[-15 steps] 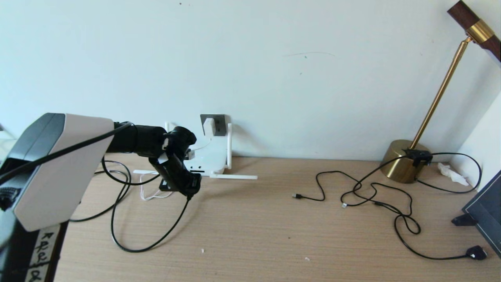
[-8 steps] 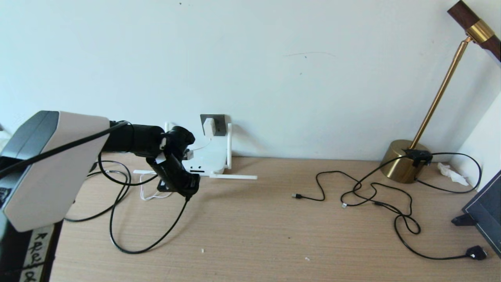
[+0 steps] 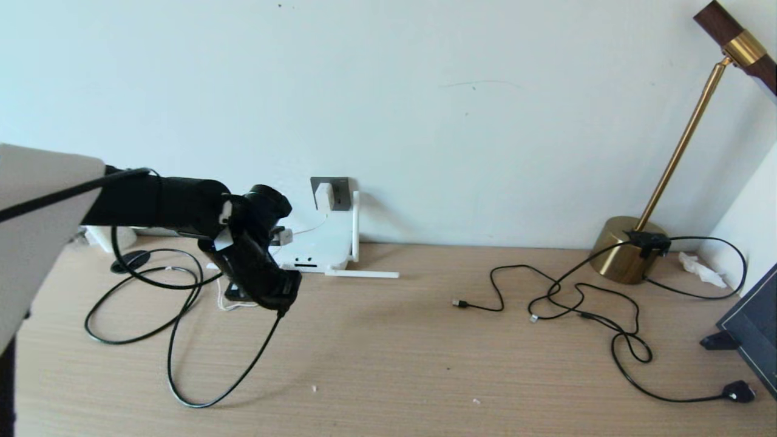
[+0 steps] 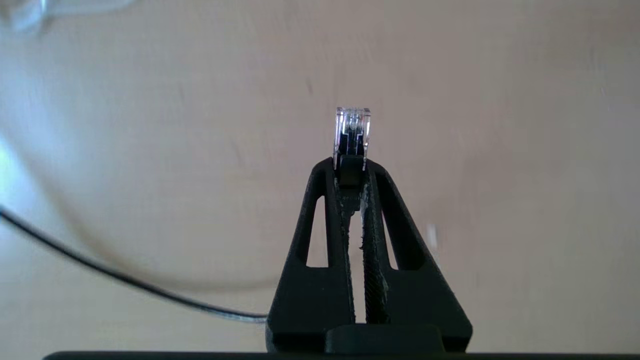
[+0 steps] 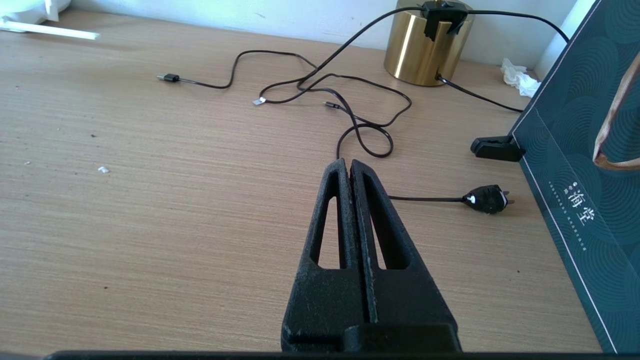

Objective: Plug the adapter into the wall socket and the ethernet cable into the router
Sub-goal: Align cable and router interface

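Observation:
My left gripper hangs tilted over the desk in front of the router, a flat white box with stick antennas against the wall. It is shut on the ethernet cable at its black boot. The clear plug tip sticks out past the left gripper above bare wood. The thick black cable trails down to a loop on the desk. The white adapter sits in the dark grey wall socket. My right gripper is shut and empty, low over the desk to the right.
A brass lamp stands at the back right with thin black cords spread before it and a flat black plug near the front. A dark green box borders the right edge. The adapter's thin white cord lies by the router.
My left arm has drawn back to the left, and its gripper has shifted slightly left with the plug still held. The cable loop on the desk has followed and spread wider.

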{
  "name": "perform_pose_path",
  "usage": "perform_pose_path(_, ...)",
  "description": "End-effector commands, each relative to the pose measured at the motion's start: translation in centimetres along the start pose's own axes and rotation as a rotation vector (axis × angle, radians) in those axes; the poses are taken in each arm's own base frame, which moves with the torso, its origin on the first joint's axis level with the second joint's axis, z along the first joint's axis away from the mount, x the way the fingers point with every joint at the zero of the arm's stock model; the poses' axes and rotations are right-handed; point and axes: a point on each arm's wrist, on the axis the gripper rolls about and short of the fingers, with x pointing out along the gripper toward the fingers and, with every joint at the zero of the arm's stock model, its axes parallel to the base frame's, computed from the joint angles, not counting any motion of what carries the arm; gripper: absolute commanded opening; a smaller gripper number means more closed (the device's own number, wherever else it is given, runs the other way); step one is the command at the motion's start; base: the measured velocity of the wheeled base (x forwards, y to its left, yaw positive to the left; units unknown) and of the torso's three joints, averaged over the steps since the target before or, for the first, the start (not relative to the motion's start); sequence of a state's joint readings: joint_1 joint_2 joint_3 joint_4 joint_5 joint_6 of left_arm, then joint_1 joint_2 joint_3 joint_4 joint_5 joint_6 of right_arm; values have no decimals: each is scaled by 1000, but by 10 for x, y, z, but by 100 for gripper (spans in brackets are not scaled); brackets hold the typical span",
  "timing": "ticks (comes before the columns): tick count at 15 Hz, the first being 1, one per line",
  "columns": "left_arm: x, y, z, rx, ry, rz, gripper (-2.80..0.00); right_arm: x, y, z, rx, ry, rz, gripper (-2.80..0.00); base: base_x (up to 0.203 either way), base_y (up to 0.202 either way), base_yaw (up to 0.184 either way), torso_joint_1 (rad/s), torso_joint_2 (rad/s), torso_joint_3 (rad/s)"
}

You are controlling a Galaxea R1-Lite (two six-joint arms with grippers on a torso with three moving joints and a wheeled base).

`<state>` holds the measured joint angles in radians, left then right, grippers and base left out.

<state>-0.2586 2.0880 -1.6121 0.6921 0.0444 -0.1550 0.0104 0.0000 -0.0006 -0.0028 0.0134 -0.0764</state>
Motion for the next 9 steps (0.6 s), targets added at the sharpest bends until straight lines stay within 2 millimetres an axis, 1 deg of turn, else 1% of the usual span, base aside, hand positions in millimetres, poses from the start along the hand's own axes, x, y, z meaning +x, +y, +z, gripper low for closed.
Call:
perform_pose_path(1,-54,1,-35,17,-44,-18,-280,0,0,0,-1,-1,1,-280,0,0,0,0,0,0)
perform_pose_path(4,-87,-2,-77,51,-56,-40,-280,0,0,0,0,-1,1,-280,0,0,0,0,0,0)
perform_pose_path(5,-94,-4,-90,66,-56,-49,-280,0,0,0,0,0,1,-280,0,0,0,0,0,0)
perform_pose_path(6,-98,-5,-102,82,-49,-56,-280,0,0,0,-1,0,2,-280,0,0,0,0,0,0)
perform_pose_path(7,-98,-6,-111,91,-40,-61,-280,0,0,0,0,-1,1,-280,0,0,0,0,0,0)
perform_pose_path(9,-92,-7,-115,71,-55,-65,-280,0,0,0,-1,0,1,-280,0,0,0,0,0,0)
